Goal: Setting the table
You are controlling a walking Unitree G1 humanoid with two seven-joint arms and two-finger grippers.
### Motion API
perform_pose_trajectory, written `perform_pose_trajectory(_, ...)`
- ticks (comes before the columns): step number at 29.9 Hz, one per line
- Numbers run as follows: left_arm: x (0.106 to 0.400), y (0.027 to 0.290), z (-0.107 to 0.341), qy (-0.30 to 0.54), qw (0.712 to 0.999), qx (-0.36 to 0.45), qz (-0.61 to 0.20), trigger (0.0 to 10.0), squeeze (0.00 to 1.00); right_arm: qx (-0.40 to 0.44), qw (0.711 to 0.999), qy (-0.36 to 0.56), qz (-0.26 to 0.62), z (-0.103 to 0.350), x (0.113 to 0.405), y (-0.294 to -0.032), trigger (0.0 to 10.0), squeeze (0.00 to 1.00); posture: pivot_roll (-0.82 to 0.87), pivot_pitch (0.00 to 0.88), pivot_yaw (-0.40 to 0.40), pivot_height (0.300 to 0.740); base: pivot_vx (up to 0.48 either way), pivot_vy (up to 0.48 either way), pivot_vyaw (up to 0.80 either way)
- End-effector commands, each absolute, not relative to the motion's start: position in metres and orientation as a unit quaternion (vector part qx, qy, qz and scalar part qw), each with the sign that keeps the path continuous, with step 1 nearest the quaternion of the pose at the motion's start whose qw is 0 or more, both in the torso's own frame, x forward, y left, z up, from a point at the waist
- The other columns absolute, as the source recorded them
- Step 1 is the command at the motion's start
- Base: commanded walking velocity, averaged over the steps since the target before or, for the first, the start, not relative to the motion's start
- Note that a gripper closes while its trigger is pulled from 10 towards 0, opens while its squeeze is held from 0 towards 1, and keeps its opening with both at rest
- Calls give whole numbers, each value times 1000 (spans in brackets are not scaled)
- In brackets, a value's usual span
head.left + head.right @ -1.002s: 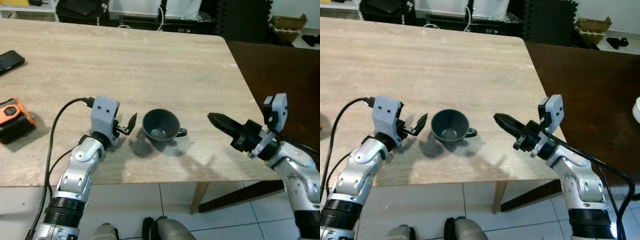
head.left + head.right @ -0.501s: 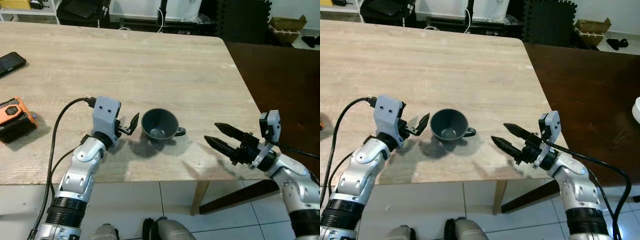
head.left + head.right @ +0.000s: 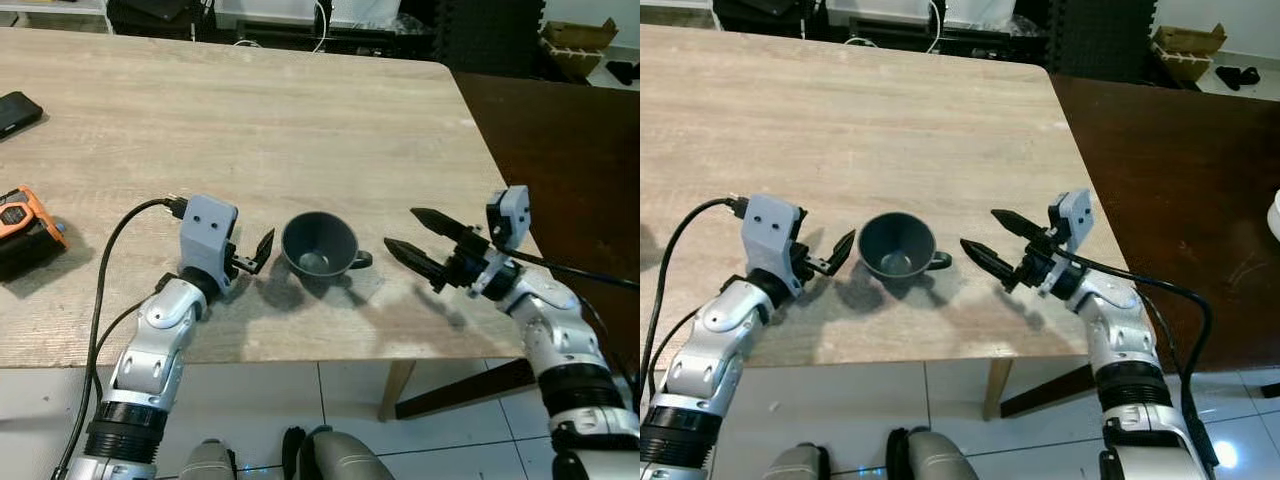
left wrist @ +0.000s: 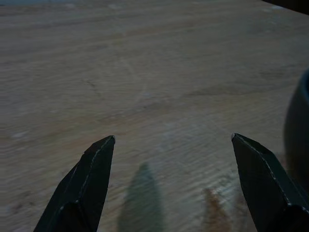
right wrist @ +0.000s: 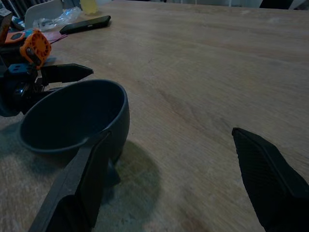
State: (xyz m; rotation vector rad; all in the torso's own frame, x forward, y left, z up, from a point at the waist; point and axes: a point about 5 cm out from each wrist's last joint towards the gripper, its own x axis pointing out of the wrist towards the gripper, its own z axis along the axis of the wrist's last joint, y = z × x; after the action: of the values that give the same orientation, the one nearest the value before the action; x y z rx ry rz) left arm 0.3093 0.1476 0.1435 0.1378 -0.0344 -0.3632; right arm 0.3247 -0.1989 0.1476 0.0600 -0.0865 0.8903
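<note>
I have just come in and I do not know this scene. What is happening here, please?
A humanoid robot stands at a wooden table with a dark cup before it. The right gripper, fingers open, points at the cup's handle side. The left gripper sits open beside the cup. Neither holds it.

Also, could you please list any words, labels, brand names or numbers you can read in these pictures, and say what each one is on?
None can be read.
Orange and black device: any marking on it is too small to read.
Phone: its dark face shows nothing.
Dark cup and wooden table: unmarked.
</note>
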Motion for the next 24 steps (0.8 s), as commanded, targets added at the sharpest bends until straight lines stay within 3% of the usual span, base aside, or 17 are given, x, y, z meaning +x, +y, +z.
perform_pose_trajectory(1, 307, 148, 138, -5, 981, 71, -180, 10000, 0, 31, 905, -41, 423, 144, 324, -203, 10000, 282, 119, 141, -98, 740, 0, 0, 0)
perform_pose_trajectory(2, 307, 148, 138, -5, 981, 71, -180, 10000, 0, 31, 905, -41, 423, 144, 324, -203, 10000, 282, 119, 141, -98, 740, 0, 0, 0)
perform_pose_trajectory(3, 307, 148, 139, -6, 982, 69, -178, 10000, 0, 32, 906, -45, 420, 145, 324, -203, 10000, 0, 117, 138, -95, 740, 0, 0, 0)
perform_pose_trajectory(24, 328, 155, 156, -32, 985, 73, -154, 10000, 0, 77, 937, -141, 311, 149, 310, -200, 10000, 0, 99, 91, -43, 740, 0, 0, 0)
